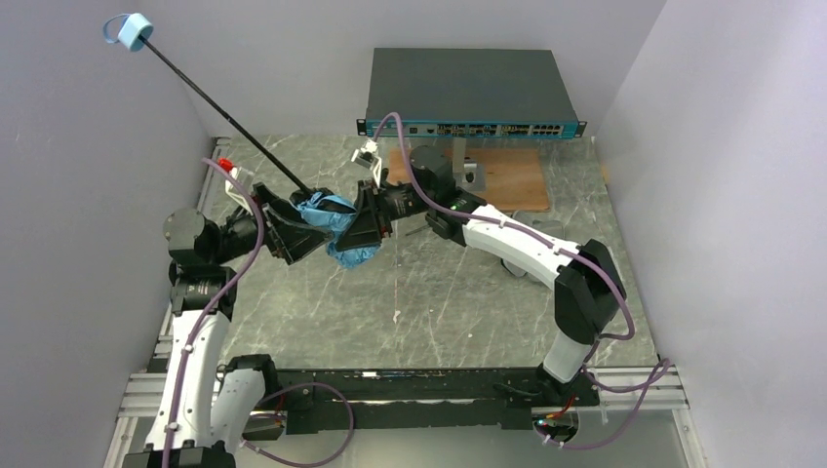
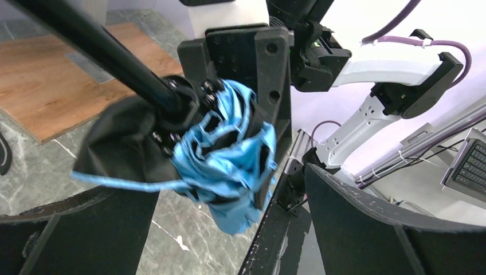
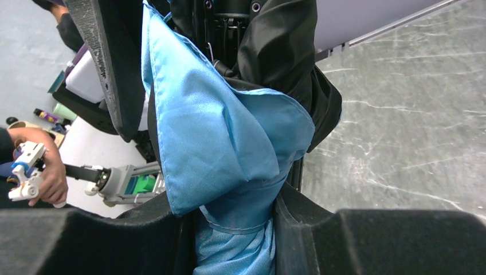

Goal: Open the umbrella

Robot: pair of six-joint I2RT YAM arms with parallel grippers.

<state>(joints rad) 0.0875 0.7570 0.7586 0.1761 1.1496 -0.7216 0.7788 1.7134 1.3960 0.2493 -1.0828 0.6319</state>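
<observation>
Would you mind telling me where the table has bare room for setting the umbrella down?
Bare marble lies between the umbrella and the front rail. Crowded at the back: wooden board, network switch, right arm.

The left arm (image 1: pixel 200 356) and right arm (image 1: pixel 517 244) share one build: glossy white link shells between matte black joint housings. A purple cable (image 1: pixel 255 219) loops along each. A green light (image 2: pixel 314 43) glows on a right-arm joint. The right end effector (image 3: pixel 235 212) carries a flat black plate (image 2: pixel 240 63) dotted with screws (image 2: pixel 267 48). The left end effector (image 2: pixel 232 183) has broad black fingers (image 2: pixel 367 217) with scuffed, pale edges.
</observation>
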